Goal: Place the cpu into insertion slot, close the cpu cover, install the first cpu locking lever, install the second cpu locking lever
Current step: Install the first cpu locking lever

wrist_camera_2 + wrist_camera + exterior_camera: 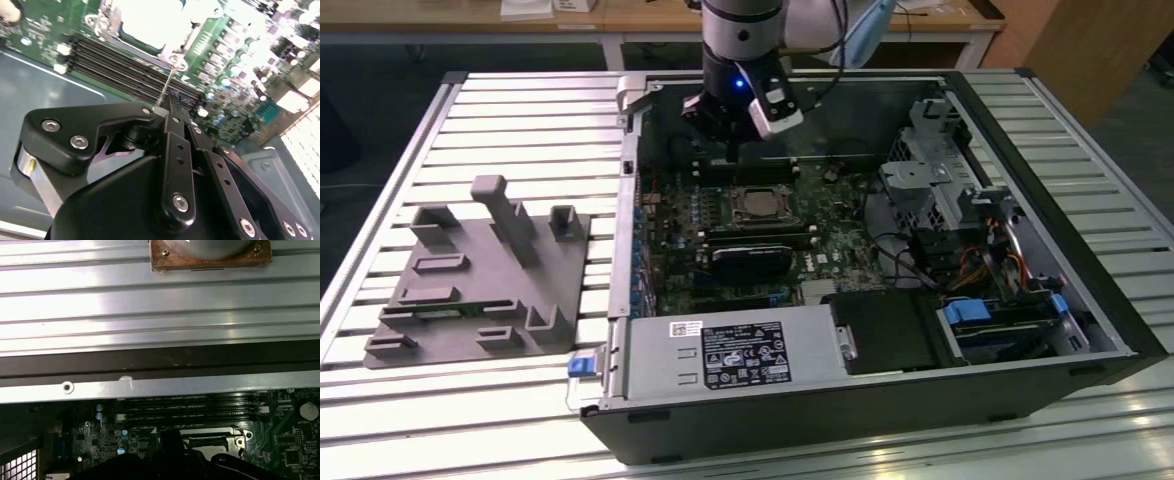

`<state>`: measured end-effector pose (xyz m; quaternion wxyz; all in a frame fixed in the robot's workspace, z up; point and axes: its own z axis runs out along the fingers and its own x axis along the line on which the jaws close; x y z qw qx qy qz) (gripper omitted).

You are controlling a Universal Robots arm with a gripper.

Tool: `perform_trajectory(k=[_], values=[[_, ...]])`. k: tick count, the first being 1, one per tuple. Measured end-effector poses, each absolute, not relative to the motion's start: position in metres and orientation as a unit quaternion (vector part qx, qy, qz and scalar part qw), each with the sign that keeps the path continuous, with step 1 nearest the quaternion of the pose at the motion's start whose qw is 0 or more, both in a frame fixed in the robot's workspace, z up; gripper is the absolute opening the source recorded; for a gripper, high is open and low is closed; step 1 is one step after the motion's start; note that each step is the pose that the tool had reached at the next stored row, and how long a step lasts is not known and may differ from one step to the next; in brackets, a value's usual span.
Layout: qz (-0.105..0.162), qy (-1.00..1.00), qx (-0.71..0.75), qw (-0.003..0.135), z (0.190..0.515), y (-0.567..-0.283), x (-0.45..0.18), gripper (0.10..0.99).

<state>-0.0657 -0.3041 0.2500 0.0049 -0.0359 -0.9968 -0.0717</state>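
The cpu (759, 204) lies pale and silvery in the insertion slot (735, 192) on the green board inside the open computer case. In the second wrist view the cpu (145, 20) shows bright, with the silvery frame of the cpu cover (172, 56) lying flat around it. A thin metal locking lever (166, 85) rises from the socket corner to my fingertips. My gripper (167, 111) is shut on the lever's end. It hangs over the memory slots just behind the socket, where the exterior view shows the gripper (727, 140). The first wrist view has the insertion slot (210, 440) partly hidden behind my dark gripper body.
Long black memory slots (125, 65) run beside the socket. The case wall (150, 365) is close behind the gripper. A drive cage (934, 170) and cables fill the exterior view's right, a power supply (734, 355) the front. A grey fixture block (474, 275) sits on the slatted table at the left.
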Motion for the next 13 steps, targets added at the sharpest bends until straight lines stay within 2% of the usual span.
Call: perform_trajectory(k=[10,13], values=[[-0.071,-0.997,-0.036,0.004,0.2498,-0.3040,-0.0593,0.106],[-0.071,-0.997,-0.035,-0.004,0.2479,-0.3040,-0.0594,0.106]])
